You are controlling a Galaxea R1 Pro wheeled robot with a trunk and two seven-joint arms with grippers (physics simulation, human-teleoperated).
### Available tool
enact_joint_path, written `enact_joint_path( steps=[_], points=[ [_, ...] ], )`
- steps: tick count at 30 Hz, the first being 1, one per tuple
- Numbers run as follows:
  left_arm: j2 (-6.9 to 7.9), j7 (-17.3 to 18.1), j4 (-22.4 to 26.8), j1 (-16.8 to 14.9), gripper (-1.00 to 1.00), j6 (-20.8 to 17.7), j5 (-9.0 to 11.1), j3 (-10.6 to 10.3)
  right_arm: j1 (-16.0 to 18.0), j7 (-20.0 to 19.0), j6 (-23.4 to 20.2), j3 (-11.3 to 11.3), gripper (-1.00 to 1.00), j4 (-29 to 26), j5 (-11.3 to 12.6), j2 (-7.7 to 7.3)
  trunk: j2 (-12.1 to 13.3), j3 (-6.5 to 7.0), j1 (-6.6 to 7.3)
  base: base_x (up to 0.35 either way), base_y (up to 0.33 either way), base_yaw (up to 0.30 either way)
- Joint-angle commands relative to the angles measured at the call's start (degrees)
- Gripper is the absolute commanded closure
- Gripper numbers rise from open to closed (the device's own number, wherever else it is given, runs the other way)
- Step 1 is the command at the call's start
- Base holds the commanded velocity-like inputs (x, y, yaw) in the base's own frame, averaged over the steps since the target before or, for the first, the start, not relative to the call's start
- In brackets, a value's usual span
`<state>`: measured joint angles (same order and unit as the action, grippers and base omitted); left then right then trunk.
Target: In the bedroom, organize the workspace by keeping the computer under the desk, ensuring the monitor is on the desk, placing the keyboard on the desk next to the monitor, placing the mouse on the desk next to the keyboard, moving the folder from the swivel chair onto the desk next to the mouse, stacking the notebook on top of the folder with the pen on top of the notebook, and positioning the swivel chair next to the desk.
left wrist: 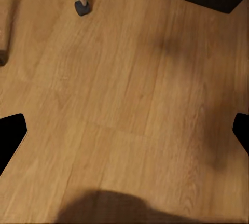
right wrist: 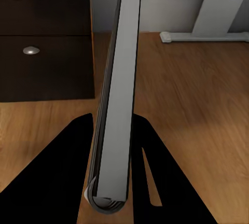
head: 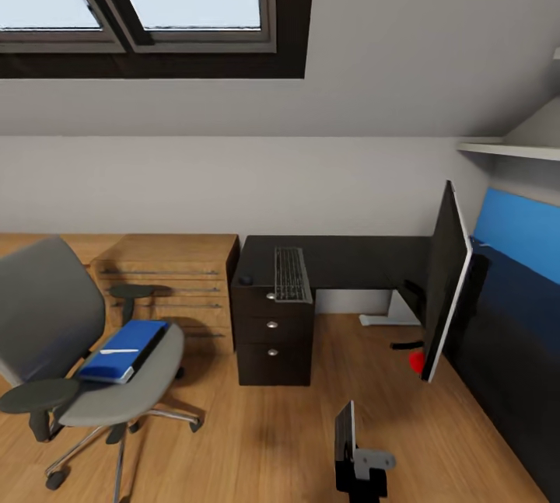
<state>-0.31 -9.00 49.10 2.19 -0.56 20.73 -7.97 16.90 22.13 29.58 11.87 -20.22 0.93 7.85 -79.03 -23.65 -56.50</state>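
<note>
- Monitor (head: pixel 445 285), a wide flat screen, is seen edge-on and stands at the right part of the table (head: pixel 342 258).
- Right end effector (right wrist: pixel 111 130) is clenched on the computer's thin edge, one dark finger on each face.
- Left end effector (left wrist: pixel 124 130) is released, its fingertips spread wide over bare floor.
- Keyboard (head: pixel 291 274) lies on the table's left end, above the drawers.
- Blue folder (head: pixel 123 350) lies on the swivel chair (head: pixel 70 332) seat, well apart from the table.
</note>
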Motion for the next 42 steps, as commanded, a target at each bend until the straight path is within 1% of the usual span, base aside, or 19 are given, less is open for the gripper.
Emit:
enact_joint_path(
  steps=[1, 11, 17, 42],
  points=[
    [0.04, -0.4, 0.1, 0.0, -1.0, -0.1, 0.5, -0.2, 0.1, 0.5, 0.1, 0.5, 1.0, 0.3, 0.0, -0.03, 0.0, -0.05, -0.03, 0.221, 0.184, 0.0],
    [0.04, -0.4, 0.0, 0.0, -1.0, 0.0, 0.5, -0.2, 0.1, 0.5, 0.1, 0.5, 1.0, 0.9, 0.0, -0.02, 0.0, -0.05, -0.03, 0.154, 0.045, 0.0],
    [0.04, -0.4, -0.1, 0.0, -1.0, -0.1, 0.5, -0.2, 0.1, 0.4, 0.1, 0.5, 1.0, 0.9, 0.0, -0.01, 0.0, -0.05, -0.03, 0.009, 0.0, 0.0],
    [0.04, -0.5, -0.1, 0.0, -1.0, 0.0, 0.5, -0.2, 0.1, 0.5, 0.1, 0.5, 1.0, 0.9, 0.0, -0.03, 10.0, 4.44, 5.46, 0.0, 0.0, 0.0]
  ],
)
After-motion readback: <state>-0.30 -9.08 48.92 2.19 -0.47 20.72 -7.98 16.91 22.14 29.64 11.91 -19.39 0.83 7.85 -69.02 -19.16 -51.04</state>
